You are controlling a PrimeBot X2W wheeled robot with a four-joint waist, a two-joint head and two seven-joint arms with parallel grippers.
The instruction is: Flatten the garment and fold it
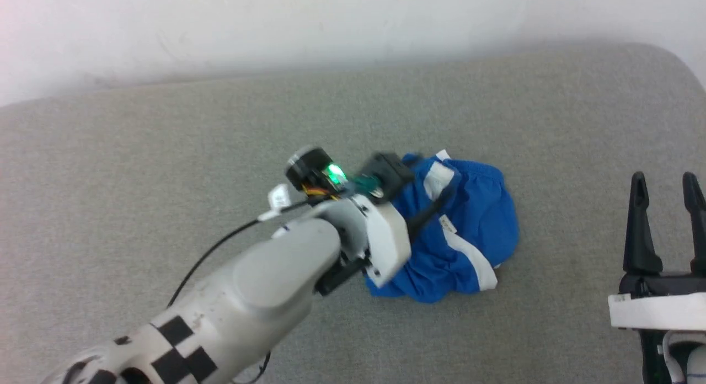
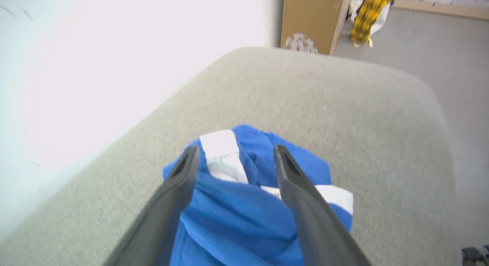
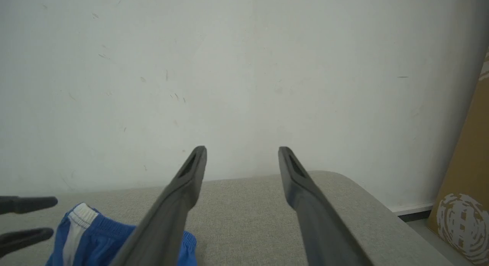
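Jaws on both arms stand wide and hold nothing. The left gripper [image 2: 235,155] is spread over the heap. The right gripper [image 1: 664,180] is spread over bare fabric, well apart from the work.

1. Tabletop [image 1: 165,152]: grey and fabric-covered, with a rounded far corner. A pale wall [image 1: 331,20] runs along its back edge.
2. Garment [image 1: 469,224]: blue shorts crumpled in one heap, right of centre on the tabletop, neither flattened nor folded.
3. Left arm [image 1: 265,284]: reaches diagonally to the left side of the heap. Whether its fingertips touch the cloth cannot be told.
4. White stripe [image 2: 223,157]: lies between the left fingertips in the left wrist view.
5. Tag [image 1: 448,225]: small and white, near the middle of the heap.

Hazards (judgement):
- Closing here would likely pinch several stacked layers, so the heap would lift as a lump instead of opening.
- A pull by one arm alone would likely slide the whole heap, since nothing pins the other side.
- Dragging toward the rounded end risks the cloth sliding off the edge.

Containers: one brown cardboard box [image 2: 311,17] stands on the floor past the end of the tabletop. Only its outer face shows, so its contents cannot be told.
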